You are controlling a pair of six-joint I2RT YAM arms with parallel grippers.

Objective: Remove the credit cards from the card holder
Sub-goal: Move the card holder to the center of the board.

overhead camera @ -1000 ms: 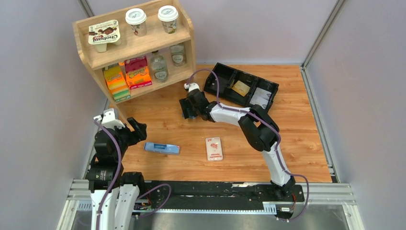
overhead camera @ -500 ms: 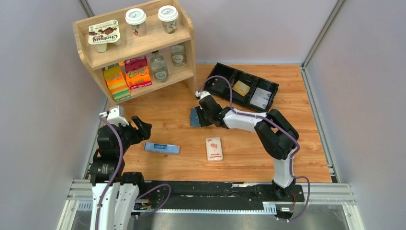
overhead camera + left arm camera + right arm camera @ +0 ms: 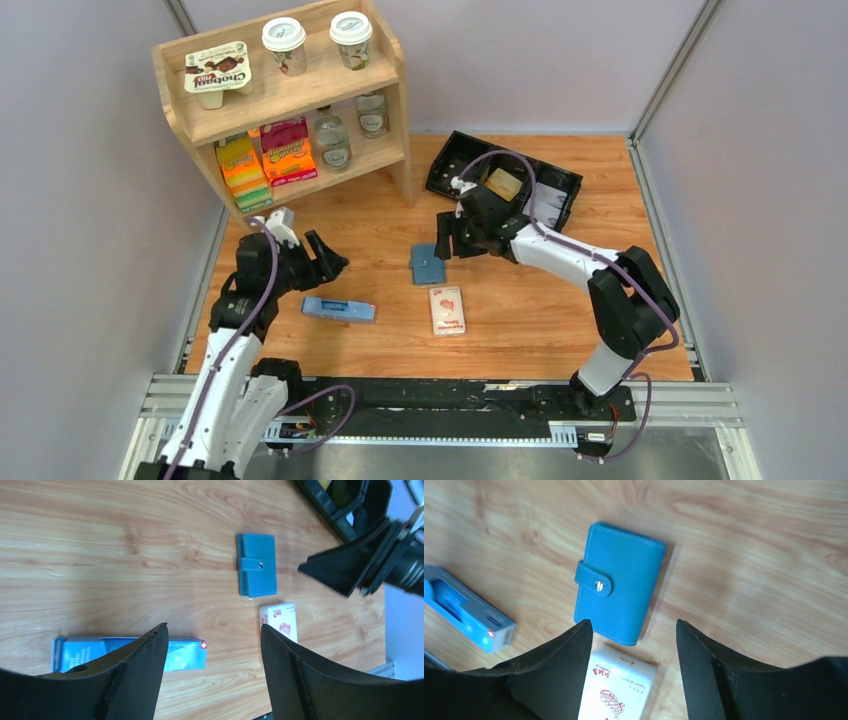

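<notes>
The light blue card holder [image 3: 428, 264] lies flat on the wooden table, folded shut with its snap strap fastened [image 3: 619, 582] [image 3: 257, 565]. My right gripper [image 3: 447, 240] [image 3: 634, 630] hovers open just behind and above it, with nothing between the fingers. My left gripper [image 3: 330, 262] [image 3: 214, 632] is open too, off to the holder's left above the pale blue box. A tan-gold credit card [image 3: 505, 185] and a grey one [image 3: 547, 205] lie in the black tray, partly hidden by the right arm.
The black tray [image 3: 438, 172] sits at the back right. A long pale blue box [image 3: 339, 309] and a white pack with a red picture [image 3: 447, 310] lie in front of the holder. A wooden shelf [image 3: 300, 110] of groceries stands at the back left.
The right gripper brought the card holder from beside the shelf toward the table's middle and let go of it. The left arm reached forward and to the right.
</notes>
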